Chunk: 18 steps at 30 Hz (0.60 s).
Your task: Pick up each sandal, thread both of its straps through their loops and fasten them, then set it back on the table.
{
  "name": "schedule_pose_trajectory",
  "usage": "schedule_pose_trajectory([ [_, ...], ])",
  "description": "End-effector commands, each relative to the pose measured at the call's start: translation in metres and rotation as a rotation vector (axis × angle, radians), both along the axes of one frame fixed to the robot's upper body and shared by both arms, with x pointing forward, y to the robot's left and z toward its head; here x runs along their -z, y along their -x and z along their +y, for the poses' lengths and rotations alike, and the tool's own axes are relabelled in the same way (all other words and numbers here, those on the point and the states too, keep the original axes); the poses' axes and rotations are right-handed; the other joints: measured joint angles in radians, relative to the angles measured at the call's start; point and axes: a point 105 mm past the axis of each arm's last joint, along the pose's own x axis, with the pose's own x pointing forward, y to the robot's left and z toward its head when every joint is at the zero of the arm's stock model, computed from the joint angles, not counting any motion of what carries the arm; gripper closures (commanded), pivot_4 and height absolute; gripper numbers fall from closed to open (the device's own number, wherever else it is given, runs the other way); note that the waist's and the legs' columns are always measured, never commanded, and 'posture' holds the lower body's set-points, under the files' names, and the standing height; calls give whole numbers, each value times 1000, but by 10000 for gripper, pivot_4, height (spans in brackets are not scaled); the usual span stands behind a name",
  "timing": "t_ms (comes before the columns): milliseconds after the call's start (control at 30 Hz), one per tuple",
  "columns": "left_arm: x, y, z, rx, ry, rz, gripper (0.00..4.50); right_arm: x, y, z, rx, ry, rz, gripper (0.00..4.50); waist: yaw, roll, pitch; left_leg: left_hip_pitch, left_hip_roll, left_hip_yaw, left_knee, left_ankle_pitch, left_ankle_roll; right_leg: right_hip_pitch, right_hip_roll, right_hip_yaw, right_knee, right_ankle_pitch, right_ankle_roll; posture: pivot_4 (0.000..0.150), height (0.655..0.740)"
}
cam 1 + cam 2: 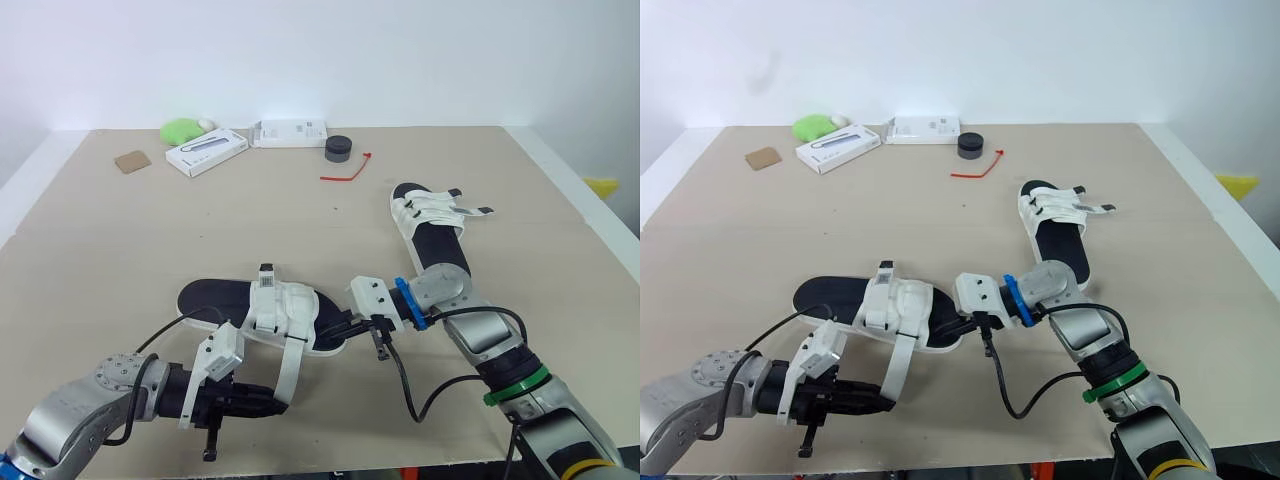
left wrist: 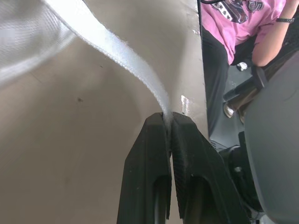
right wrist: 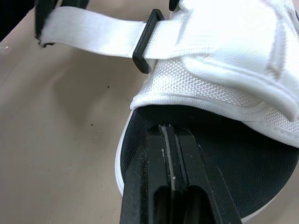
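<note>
The near sandal (image 1: 262, 312), black-soled with white straps, lies at the table's front middle. One long white strap (image 1: 290, 362) runs through a black loop (image 3: 147, 42) and hangs toward the front edge. My left gripper (image 1: 280, 400) is shut on the end of that strap (image 2: 140, 70), as the left wrist view shows at the fingertips (image 2: 161, 122). My right gripper (image 1: 343, 327) is shut, holding nothing, at the sandal's right end. The second sandal (image 1: 430, 225) lies farther back on the right, with its straps sticking out to the side.
At the back of the table sit two white boxes (image 1: 206, 152) (image 1: 290, 132), a green object (image 1: 182, 130), a black round piece (image 1: 339, 148), a red tie (image 1: 347, 172) and a brown square (image 1: 132, 161). A person in a pink shirt (image 2: 238, 23) is near the table's front edge.
</note>
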Motion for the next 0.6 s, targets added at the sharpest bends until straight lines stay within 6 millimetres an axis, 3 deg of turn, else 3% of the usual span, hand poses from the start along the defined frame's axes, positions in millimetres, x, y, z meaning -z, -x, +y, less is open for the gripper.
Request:
schedule_pose_trajectory([
  [33,-11,9,-4,33,29,-23,44154,3,3,0,-7,14,3,45000,0,0,0,0,0,0,0,0,0,0,0,0,0,0,0,1500,7400],
  [467,-8,22,1,46,-2,1,44154,2,2,-1,-11,18,3,45000,0,0,0,0,0,0,-1,0,0,0,0,0,0,-1,-1,1500,7400],
  [600,-7,18,3,17,-7,-69,44154,2,1,-2,-12,21,4,45000,0,0,0,0,0,0,-1,0,0,0,0,-1,0,-1,-1,1500,7400],
])
